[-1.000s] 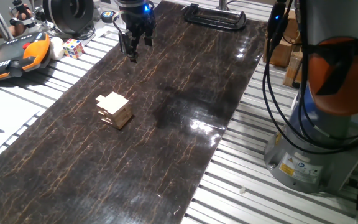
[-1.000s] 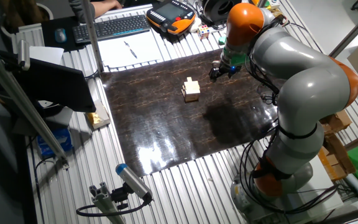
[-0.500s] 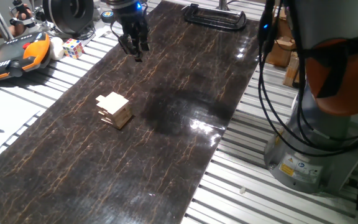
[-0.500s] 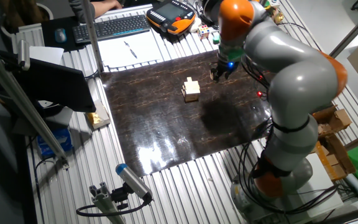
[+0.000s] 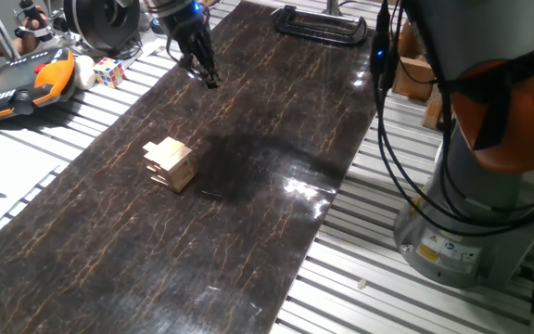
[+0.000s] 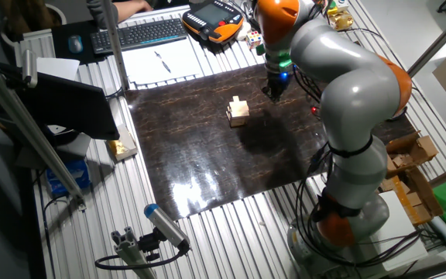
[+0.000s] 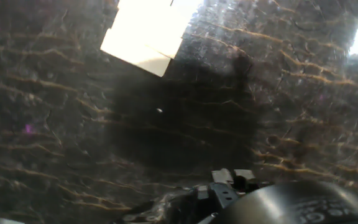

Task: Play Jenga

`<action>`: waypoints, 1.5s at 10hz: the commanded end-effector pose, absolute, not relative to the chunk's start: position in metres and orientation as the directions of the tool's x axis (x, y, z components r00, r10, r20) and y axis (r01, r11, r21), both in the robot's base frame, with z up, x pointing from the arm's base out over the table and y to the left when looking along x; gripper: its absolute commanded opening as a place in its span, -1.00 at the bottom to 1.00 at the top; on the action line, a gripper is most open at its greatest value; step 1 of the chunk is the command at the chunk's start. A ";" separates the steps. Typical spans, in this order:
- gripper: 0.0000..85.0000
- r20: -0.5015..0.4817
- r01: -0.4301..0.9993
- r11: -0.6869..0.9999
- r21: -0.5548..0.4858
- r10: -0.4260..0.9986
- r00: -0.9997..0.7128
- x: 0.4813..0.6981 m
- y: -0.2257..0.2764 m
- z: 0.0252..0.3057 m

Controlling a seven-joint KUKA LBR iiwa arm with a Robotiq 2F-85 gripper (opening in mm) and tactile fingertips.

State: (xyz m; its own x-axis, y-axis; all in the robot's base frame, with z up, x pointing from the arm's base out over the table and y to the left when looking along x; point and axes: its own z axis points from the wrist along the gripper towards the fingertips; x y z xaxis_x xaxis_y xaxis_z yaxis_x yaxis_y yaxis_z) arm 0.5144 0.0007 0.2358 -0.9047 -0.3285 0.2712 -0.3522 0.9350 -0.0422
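One fixed view: The Jenga (image 5: 171, 163) is seen as a small, near-cubic stack of pale tan wooden blocks in crossed layers, one block end jutting slightly at its left side. It stands on the left-centre part of a dark, glossy marble-patterned mat (image 5: 276, 213) with thin orange-brown veins and bright glare patches. The mat lies on a table of ribbed aluminium slats (image 5: 360, 241). The gripper (image 5: 202, 74) is held well above the far end of the mat, well apart from the stack; its dark fingers appear close together, but whether they touch cannot be told. A multicoloured puzzle cube (image 5: 109, 71) and an orange-and-black pendant (image 5: 21, 83) lie at the far left edge. A black clamp (image 5: 321, 22) rests at the mat's far end.

The other fixed view: The stack (image 6: 238, 111) is seen near the middle of the mat (image 6: 207, 163), with the gripper (image 6: 273, 93) just off to its right, apart from it. The grey-and-orange arm (image 6: 347, 85) arches above. A keyboard (image 6: 138, 34) and white paper (image 6: 161, 62) lie beyond the mat.

Hand view: The picture is blurred. A pale, overexposed blocky shape, taken to be the stack (image 7: 148, 31), sits at top centre on the veined mat (image 7: 55, 124). A dark shadow lies below it. The finger spread cannot be told here.
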 end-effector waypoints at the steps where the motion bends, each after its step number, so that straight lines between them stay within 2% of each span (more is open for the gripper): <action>1: -0.98 0.269 -0.381 0.924 -0.046 -0.356 -0.895 0.514 0.001 0.236; 15: -0.98 0.256 -0.365 0.930 -0.045 -0.342 -0.904 0.514 0.001 0.235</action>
State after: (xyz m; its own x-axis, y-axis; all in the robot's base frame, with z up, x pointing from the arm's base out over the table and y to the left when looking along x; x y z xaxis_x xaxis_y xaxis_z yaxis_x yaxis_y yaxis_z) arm 0.5139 0.0007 0.2354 -0.9043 -0.3408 0.2569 -0.3638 0.9303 -0.0464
